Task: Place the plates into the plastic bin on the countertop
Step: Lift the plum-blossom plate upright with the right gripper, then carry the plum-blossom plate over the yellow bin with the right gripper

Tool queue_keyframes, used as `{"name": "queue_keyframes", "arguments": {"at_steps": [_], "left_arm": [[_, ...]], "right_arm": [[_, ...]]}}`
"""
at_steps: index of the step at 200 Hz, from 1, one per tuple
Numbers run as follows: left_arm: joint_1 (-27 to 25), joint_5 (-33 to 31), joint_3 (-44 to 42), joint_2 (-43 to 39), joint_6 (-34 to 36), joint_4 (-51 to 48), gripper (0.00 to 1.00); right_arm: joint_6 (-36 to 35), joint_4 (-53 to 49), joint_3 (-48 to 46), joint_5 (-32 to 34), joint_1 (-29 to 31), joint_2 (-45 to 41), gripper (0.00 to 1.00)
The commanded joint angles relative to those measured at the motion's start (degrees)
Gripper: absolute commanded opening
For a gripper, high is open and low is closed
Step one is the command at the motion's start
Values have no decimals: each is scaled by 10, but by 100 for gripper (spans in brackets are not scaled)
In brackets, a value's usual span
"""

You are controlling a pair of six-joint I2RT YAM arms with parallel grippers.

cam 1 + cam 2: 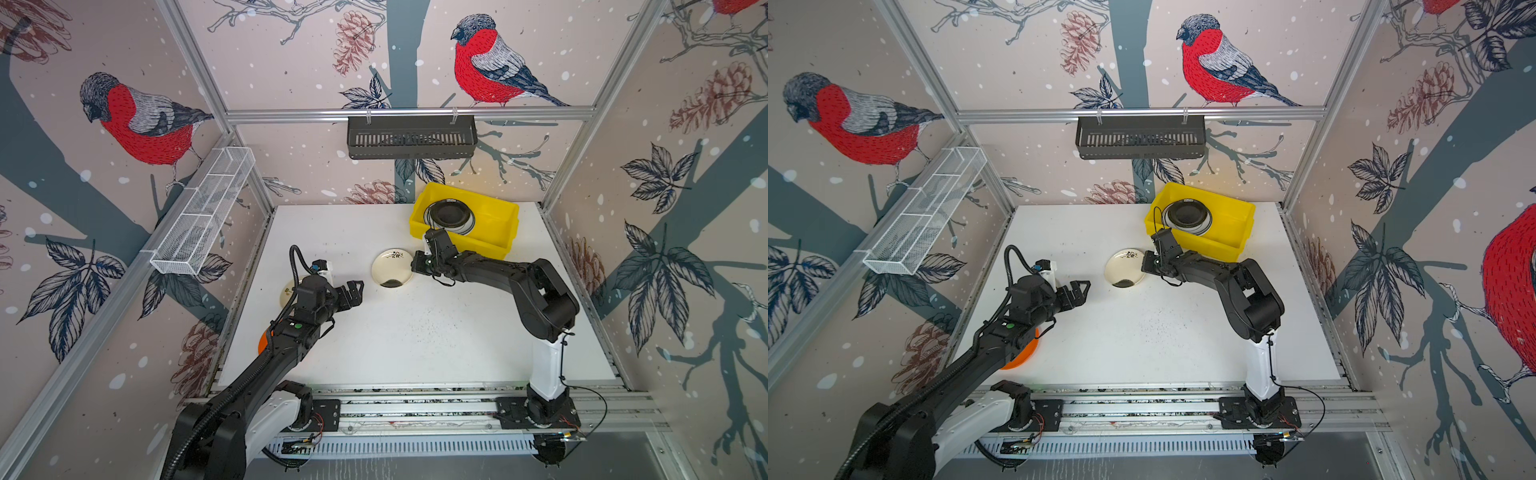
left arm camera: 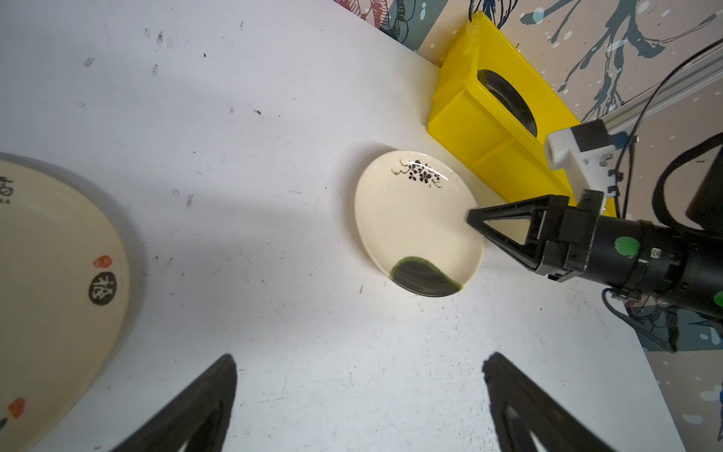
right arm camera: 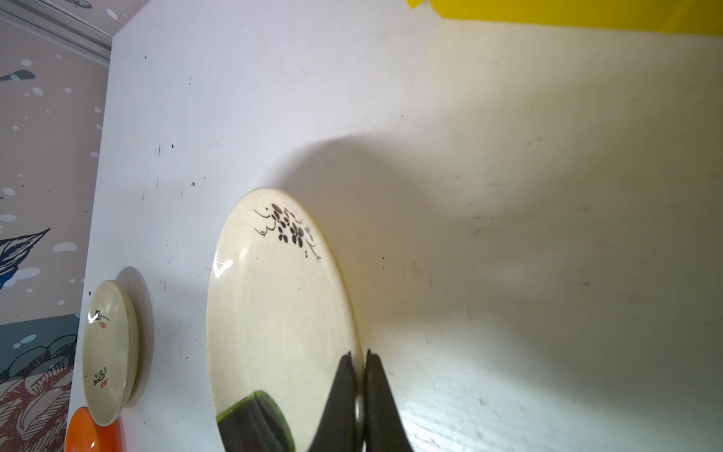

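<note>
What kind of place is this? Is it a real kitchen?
Probably a robot test booth, not a kitchen: a left arm and right arm bolted to a front rail, bird wallpaper on panels in a metal frame, and a white table.

Left arm extends forward, its left gripper [image 1: 356, 294] pointing inward, spread wide and empty. Right arm folds at the elbow and reaches toward centre; right gripper [image 3: 358, 358] is pinched closed on the rim of the cream plate [image 3: 274, 313].
</note>
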Motion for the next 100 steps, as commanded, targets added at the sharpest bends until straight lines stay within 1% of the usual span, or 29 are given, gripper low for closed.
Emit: {"name": "queue_keyframes", "arguments": {"at_steps": [1, 51, 100], "left_arm": [[1, 10, 8, 7, 6, 24, 98], [1, 21, 17, 18, 5, 33, 98], [1, 24, 19, 14, 5, 28, 98]], "right_arm": [[-8, 12, -12, 19, -4, -26, 0], [-16, 6, -28, 31, -18, -89, 0], [-27, -4, -8, 32, -44, -123, 0]]}}
